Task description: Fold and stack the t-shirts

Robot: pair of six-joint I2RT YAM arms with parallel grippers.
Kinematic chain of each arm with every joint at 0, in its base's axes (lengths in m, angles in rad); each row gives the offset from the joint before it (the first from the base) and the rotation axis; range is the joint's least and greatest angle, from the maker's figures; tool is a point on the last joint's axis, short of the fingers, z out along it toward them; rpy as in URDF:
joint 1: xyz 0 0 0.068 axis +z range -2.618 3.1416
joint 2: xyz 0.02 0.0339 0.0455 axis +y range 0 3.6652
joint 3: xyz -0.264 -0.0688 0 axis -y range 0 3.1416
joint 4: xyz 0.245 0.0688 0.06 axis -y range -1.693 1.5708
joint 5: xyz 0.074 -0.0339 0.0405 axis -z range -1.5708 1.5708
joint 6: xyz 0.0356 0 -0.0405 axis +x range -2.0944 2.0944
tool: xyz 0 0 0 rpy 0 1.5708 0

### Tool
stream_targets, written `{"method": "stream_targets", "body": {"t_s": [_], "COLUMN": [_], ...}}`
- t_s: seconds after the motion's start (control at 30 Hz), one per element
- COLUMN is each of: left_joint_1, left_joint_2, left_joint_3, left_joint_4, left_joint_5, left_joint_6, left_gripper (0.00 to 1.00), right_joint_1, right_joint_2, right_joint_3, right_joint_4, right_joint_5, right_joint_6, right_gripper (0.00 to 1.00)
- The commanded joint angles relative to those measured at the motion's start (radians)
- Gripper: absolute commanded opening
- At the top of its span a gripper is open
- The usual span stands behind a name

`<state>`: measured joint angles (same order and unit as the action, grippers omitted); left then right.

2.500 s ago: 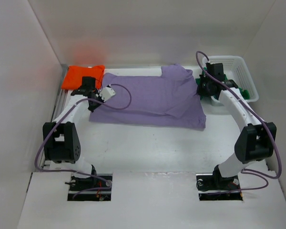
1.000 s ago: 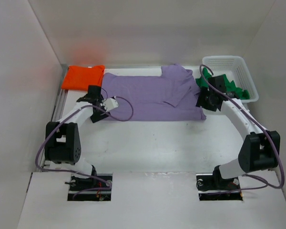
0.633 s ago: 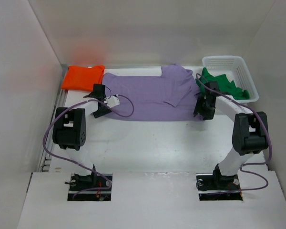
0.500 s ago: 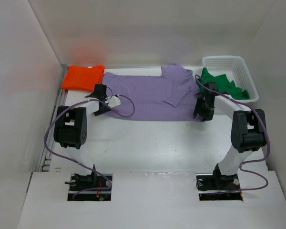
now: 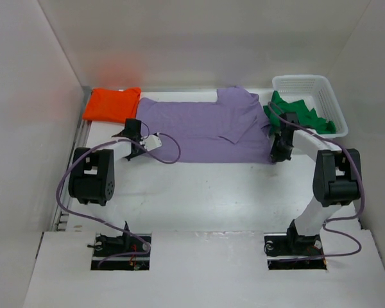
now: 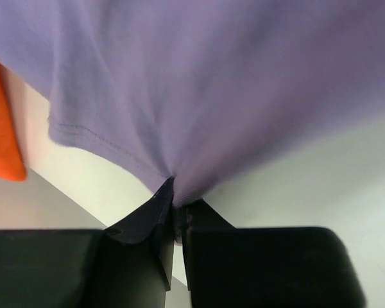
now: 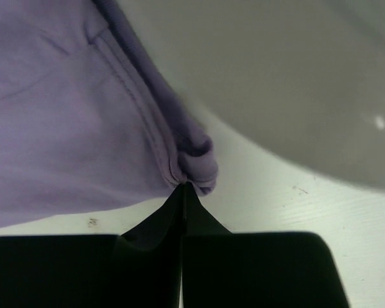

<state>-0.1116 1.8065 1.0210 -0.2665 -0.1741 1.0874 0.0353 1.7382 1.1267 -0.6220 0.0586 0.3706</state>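
The lavender-purple t-shirt (image 5: 205, 131) lies spread flat across the back of the table. My left gripper (image 5: 133, 138) is low at its near left corner, shut on the cloth, which is pinched between the fingertips in the left wrist view (image 6: 176, 192). My right gripper (image 5: 279, 151) is at the near right corner, shut on a bunched hem (image 7: 196, 160) right at the fingertips (image 7: 183, 187). The orange t-shirt (image 5: 112, 102) lies folded at the back left; its edge (image 6: 0, 128) shows in the left wrist view. The green t-shirt (image 5: 298, 115) spills out of the basket.
A white lattice basket (image 5: 308, 82) stands at the back right, close to my right arm. White walls enclose the table on the left, back and right. Purple cables loop off both arms, the left one over the shirt's near edge.
Both grippers came down onto the purple shirt's near corners and closed on the cloth. The shirt's near edge now lies farther back than 2.5 seconds ago.
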Motion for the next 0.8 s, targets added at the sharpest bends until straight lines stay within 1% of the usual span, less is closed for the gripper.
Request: {"method": "stream_targets", "body": {"t_s": [0.0,0.07,0.13,0.23,0.37,0.43,0.47,0.5,0.53,0.63,0.67,0.7,0.73,0.77], "left_joint_1": [0.025,0.022,0.019,0.019,0.017,0.017,0.017,0.017,0.014,-0.007,-0.010,-0.013,-0.015,-0.015], "left_joint_2": [-0.139,-0.215,-0.287,-0.364,-0.447,-0.496,-0.506,-0.513,-0.518,-0.519,-0.518,-0.515,-0.515,-0.515], "left_joint_3": [-0.087,-0.133,-0.182,-0.243,-0.280,-0.300,-0.311,-0.324,-0.340,-0.371,-0.374,-0.375,-0.375,-0.372], "left_joint_4": [-0.089,-0.153,-0.227,-0.289,-0.399,-0.444,-0.444,-0.436,-0.421,-0.384,-0.379,-0.378,-0.378,-0.378], "left_joint_5": [0.033,0.035,0.036,0.033,0.027,0.033,0.033,0.035,0.035,0.024,0.024,0.024,0.022,0.021], "left_joint_6": [0.028,0.037,0.040,0.031,0.023,0.016,0.014,0.012,0.012,0.012,0.012,0.012,0.012,0.014], "left_gripper": [0.00,0.00,0.00,0.00,0.00,0.03,0.04,0.05,0.05,0.07,0.07,0.07,0.07,0.07], "right_joint_1": [-0.004,-0.001,0.030,0.068,0.122,0.159,0.163,0.166,0.157,0.140,0.136,0.130,0.124,0.117], "right_joint_2": [-0.110,-0.190,-0.264,-0.347,-0.429,-0.479,-0.489,-0.493,-0.485,-0.398,-0.356,-0.317,-0.274,-0.241], "right_joint_3": [-0.045,-0.088,-0.131,-0.177,-0.215,-0.235,-0.242,-0.246,-0.245,-0.182,-0.153,-0.124,-0.098,-0.078], "right_joint_4": [-0.001,-0.031,-0.073,-0.131,-0.217,-0.248,-0.246,-0.223,-0.187,-0.093,-0.067,-0.046,-0.024,-0.015], "right_joint_5": [0.021,0.026,0.020,0.029,0.029,0.030,0.030,0.023,0.017,0.021,0.024,0.027,0.032,0.035], "right_joint_6": [0.001,0.014,0.040,0.057,0.089,0.112,0.113,0.105,0.088,0.053,0.053,0.054,0.056,0.059], "right_gripper": [0.00,0.00,0.00,0.00,0.00,0.00,0.05,0.22,0.34,0.42,0.46,0.53,0.56,0.56]}}
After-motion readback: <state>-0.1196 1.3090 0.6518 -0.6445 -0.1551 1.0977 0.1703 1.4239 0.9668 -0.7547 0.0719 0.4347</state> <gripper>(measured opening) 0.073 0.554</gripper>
